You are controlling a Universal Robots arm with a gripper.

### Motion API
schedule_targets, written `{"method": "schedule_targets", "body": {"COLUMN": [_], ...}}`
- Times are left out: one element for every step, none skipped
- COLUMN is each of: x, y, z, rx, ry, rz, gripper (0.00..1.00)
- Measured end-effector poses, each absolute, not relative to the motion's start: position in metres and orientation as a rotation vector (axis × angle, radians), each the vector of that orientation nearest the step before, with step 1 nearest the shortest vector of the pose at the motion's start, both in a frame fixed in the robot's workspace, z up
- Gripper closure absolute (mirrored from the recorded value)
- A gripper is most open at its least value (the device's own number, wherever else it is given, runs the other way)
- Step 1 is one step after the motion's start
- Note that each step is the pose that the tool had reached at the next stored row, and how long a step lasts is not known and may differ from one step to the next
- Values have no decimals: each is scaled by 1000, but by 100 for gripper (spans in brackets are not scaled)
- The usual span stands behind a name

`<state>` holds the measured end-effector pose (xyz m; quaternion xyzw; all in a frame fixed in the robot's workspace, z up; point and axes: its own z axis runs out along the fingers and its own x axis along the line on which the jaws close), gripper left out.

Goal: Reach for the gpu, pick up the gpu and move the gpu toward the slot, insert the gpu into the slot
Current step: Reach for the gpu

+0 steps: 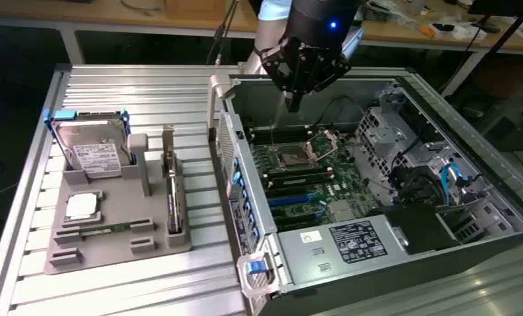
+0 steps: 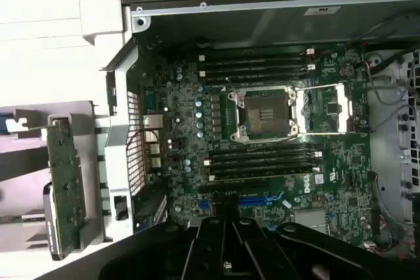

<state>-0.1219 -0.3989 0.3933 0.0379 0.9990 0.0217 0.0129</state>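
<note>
Bright overhead light, glare on ribbed metal table (image 1: 156, 283), computer case (image 1: 263, 105) interior dim, shadowed

A slatted metal bench (image 1: 147, 85) carries two things directly. At the exterior view's left lies a grey holder plate (image 1: 95, 253) (pale, with raised cradles); just beside it, at the exterior view's right, an open computer case (image 1: 248, 105) lies on its side.

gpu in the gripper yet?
No, the gpu stands in the grey holder, well apart from the gripper above the motherboard.
</note>
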Motion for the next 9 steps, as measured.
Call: {"method": "schedule_targets", "body": {"x": [-126, -132, -136, -140, -144, -146, -149, -152, -154], "y": [-399, -399, -399, -399, -399, -399, -399, -399, -399], "z": [393, 393, 393, 393, 393, 393, 393, 393, 393], "rx": [118, 118, 118, 118, 118, 118, 118, 118, 118], "ry": [3113, 3113, 3113, 3113, 3113, 3113, 3113, 3113, 3113], "rz": [68, 68, 68, 68, 68, 68, 68, 68, 68], "gripper": [89, 89, 89, 89, 89, 89, 89, 89, 89]}}
